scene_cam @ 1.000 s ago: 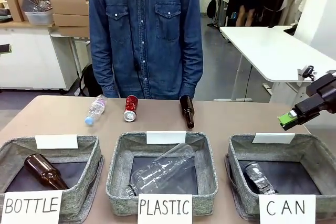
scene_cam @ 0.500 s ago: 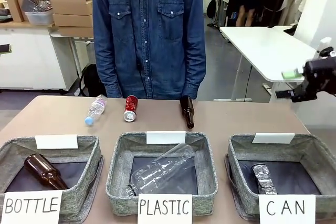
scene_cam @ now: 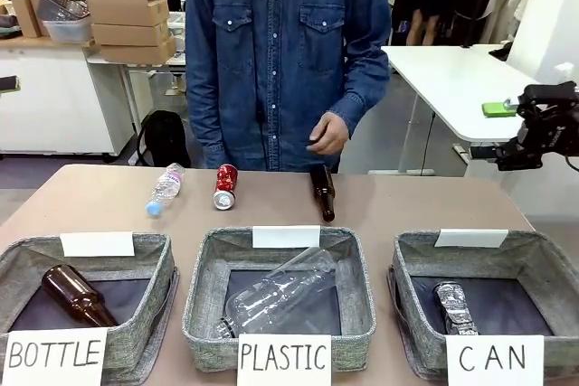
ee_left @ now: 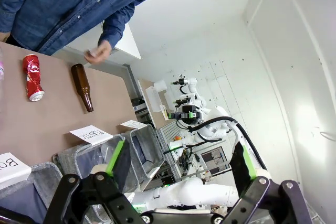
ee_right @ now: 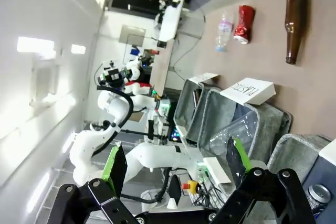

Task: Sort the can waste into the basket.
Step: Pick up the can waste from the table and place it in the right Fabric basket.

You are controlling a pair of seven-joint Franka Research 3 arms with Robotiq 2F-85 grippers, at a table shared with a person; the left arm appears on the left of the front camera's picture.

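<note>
**One can binned; red can not yet sorted.**
Dark can (scene_cam: 453, 306) lies in the CAN basket (scene_cam: 404, 264), lower right of frame, the bin its sign calls for. Red can (scene_cam: 224, 186) lies on its side on the surface (scene_cam: 425, 205), upper centre-left, between a plastic bottle (scene_cam: 165, 189) and a brown bottle (scene_cam: 322, 192); probably the next pick. Right gripper (scene_cam: 496, 131) hangs at the right edge, well above the basket, jaws wide apart, holding nothing. Left gripper (ee_left: 178, 156) is likewise spread, empty, touching nothing.
</note>
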